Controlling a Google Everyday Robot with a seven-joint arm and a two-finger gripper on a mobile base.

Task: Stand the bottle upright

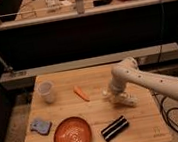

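Bottle [127, 100] lies on its side on the wooden counter [96, 112], right of centre and well in from every edge. The end effector [112, 94] is down at its left end. The end effector is partly open, and whether it has hold of the bottle cannot be told.

Nearest the lower edge of the frame, an orange plate [72, 136] sits close to the counter's front edge. A black-and-white striped block [115, 128] lies just right of it. The counter's lower right corner is bare wood. A blue-grey pad [40, 126] lies near the left edge. Open wood lies in the middle, between the plate and a carrot [81, 93] lying left of the end effector. A translucent cup [46, 91] stands upright toward the upper left corner of the counter. The strip of counter behind the bottle is free.

The white arm [155, 83] reaches in from the right edge of the frame, above the counter's right side. A black cable [174, 123] loops on the floor at lower right. A pale ledge [81, 64] runs behind the counter.

Counted: one bottle, one plate, one block, one pad, one carrot, one cup, one arm.
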